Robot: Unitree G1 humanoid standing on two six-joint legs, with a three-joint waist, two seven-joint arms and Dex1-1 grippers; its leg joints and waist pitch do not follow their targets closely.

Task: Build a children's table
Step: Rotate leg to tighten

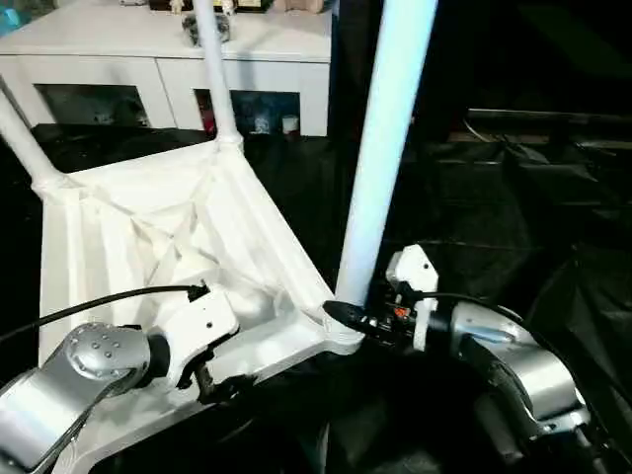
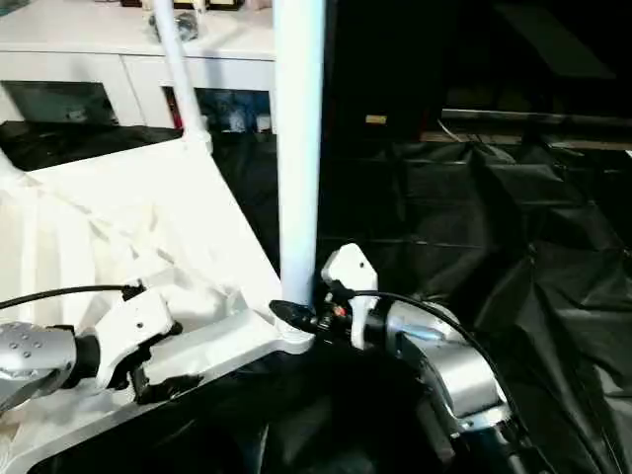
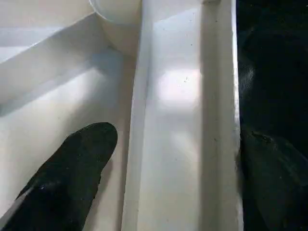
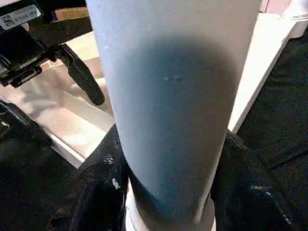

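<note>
Black sheeting (image 2: 513,257) covers the ground; white cabinet (image 1: 168,59) at upper left. Upturned tabletop (image 1: 148,237) fills left of frame, two legs (image 1: 215,69) standing in far sockets. Left gripper (image 1: 212,380), jaws spread, straddles its near rim. Centre: third leg (image 1: 380,148) upright in near corner socket, right gripper (image 4: 163,192) pinching its base.

Bright overhead light on the white tabletop (image 1: 247,237), near glare along its rim. Soft sheen on the dark sheeting (image 1: 533,227), mostly dim. Broad shadow across the close leg (image 4: 173,96) in the right wrist view. Blurred black finger (image 3: 67,178) up close, out of focus.
</note>
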